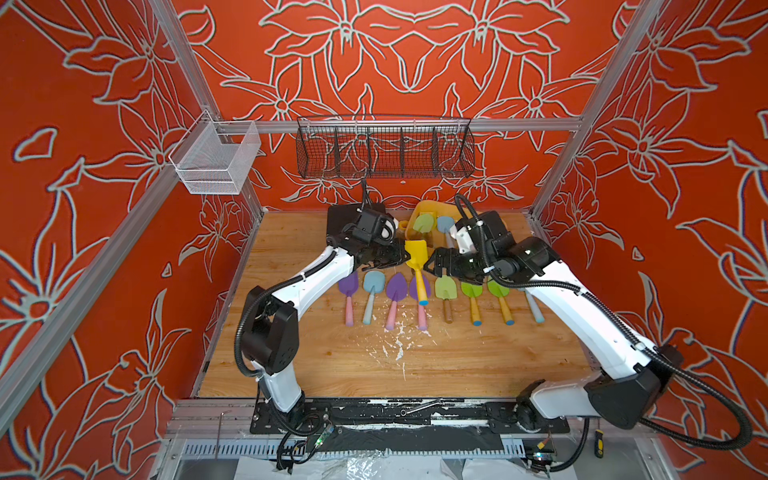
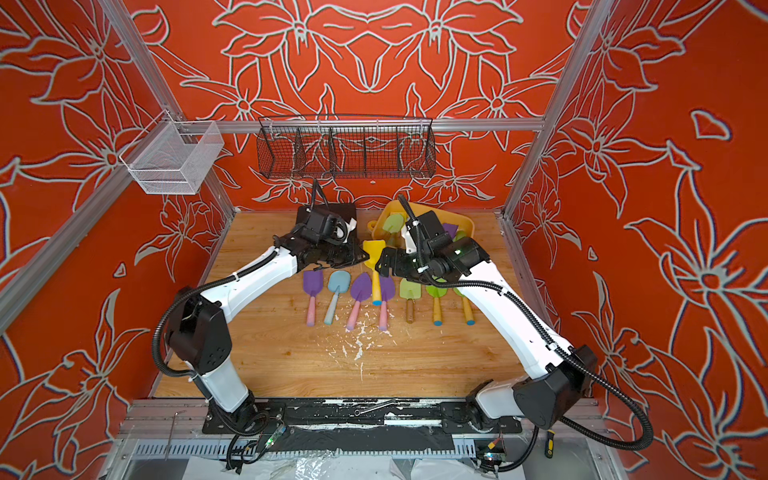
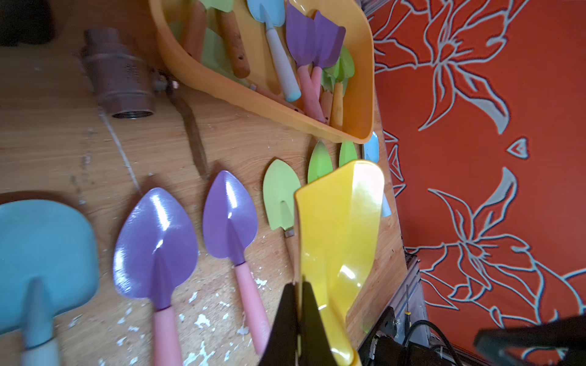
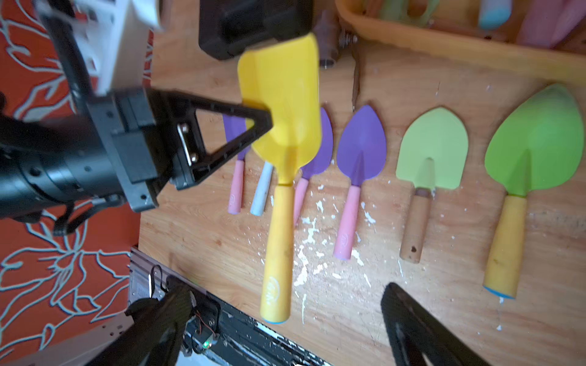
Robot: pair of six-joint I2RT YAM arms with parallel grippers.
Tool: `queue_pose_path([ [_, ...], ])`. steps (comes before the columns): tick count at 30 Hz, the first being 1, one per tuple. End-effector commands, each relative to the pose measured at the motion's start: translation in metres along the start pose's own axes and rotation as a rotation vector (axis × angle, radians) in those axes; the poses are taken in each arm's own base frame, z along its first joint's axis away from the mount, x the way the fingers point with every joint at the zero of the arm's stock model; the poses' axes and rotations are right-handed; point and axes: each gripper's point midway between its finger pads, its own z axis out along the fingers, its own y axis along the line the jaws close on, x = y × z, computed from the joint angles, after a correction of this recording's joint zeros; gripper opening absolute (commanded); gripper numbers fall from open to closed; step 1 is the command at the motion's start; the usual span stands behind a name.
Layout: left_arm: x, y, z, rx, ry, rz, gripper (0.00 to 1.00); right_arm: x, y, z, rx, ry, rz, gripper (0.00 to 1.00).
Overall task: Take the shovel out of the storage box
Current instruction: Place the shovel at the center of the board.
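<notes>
Left gripper (image 1: pixel 401 255), in a top view, pinches the yellow shovel (image 1: pixel 417 258) beside the storage box (image 1: pixel 428 203) (already clear of it, above the bench (image 1: pixel 332 365)). Left wrist: my jaws clamp its blade edge for carrying. Right wrist: my right gripper (image 4: pixel 288 291) gapes empty, so the left alone bears it.

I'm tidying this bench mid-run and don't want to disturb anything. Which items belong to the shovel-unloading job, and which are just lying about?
Job: storage box; shovels inside it; yellow shovel, clamped by the left gripper; open right gripper; row of shovels on the table.

Lying about: black case; brown pipe fitting; black wire basket; white mesh basket.
</notes>
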Motion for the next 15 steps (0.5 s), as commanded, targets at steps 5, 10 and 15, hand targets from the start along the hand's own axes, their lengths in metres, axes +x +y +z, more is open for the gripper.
queue_pose_path([
  [5,0.01,0.059,-0.077,-0.072,-0.035,0.012,0.0,-0.029,-0.022,-0.01,0.03,0.0,-0.044,0.97],
  [10,0.037,0.125,-0.111,-0.213,0.004,-0.006,0.0,-0.035,-0.032,-0.01,0.029,0.0,-0.039,0.97],
  [15,0.047,0.182,-0.137,-0.387,0.04,0.009,0.0,-0.035,-0.037,-0.002,0.032,0.034,-0.045,0.97],
])
